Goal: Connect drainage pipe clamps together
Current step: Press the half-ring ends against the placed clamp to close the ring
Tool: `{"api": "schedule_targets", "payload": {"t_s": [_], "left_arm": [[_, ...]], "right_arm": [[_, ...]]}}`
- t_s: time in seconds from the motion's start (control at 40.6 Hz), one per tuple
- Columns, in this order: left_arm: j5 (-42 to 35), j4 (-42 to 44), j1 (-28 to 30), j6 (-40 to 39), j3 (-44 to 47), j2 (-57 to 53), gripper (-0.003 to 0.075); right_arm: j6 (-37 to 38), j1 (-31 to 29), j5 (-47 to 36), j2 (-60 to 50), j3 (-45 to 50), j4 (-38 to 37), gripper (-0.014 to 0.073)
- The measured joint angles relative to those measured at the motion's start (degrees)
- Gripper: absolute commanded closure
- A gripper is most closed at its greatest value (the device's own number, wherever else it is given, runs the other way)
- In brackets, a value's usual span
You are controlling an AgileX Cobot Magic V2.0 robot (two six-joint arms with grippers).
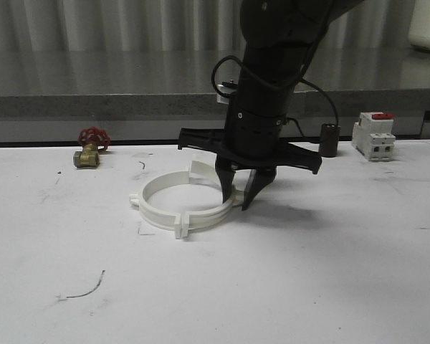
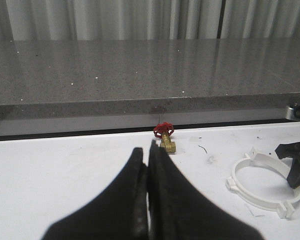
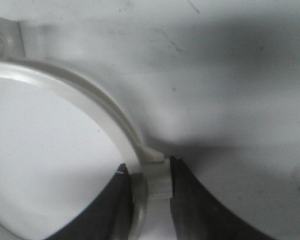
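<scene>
The drainage pipe clamps [image 1: 184,204] lie flat on the white bench [image 1: 308,272], a little left of its middle in the front view, the two half-rings set together as a ring with flanged tabs sticking out at the joints. The near joint tabs point toward the camera, another tab juts out at the ring's left side, and the far joint stands slightly raised behind the ring. At the ring's right edge the right gripper [image 1: 237,192] comes straight down, one finger inside the ring and one outside. The right wrist view shows the fingers [image 3: 190,205] clamped on the white band right at a tab joint [image 3: 152,172], dark pads pressed against both faces of the plastic.

The left gripper [image 2: 148,165] appears in the left wrist view with its fingers together, nothing between them, well apart from the ring [image 2: 262,187].

Open bench surrounds the ring in front and to the left. A brass valve [image 1: 90,150] with a red handwheel sits near the back edge at the left, well apart from the ring. A white circuit breaker [image 1: 373,135] with a red switch stands at the back right, with a small dark cylinder [image 1: 330,140] just left of it, a cable running to it. The white surface carries scuffs and dark marks. Behind it runs a grey speckled ledge [image 2: 140,75], with pale curtain above.
</scene>
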Motion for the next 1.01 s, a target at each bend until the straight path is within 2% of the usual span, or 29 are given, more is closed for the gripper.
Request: {"api": "schedule_targets", "payload": {"t_s": [0.714, 0.887, 1.01], "left_arm": [[0.00, 0.00, 0.00, 0.00, 0.00, 0.00, 0.0741], [0.00, 0.00, 0.00, 0.00, 0.00, 0.00, 0.0741], [0.00, 0.00, 0.00, 0.00, 0.00, 0.00, 0.0741]], "right_arm": [[0.47, 0.00, -0.09, 0.00, 0.00, 0.00, 0.0404], [0.47, 0.00, -0.22, 0.00, 0.00, 0.09, 0.0306], [0.58, 0.00, -0.56, 0.00, 0.00, 0.32, 0.0281]]}}
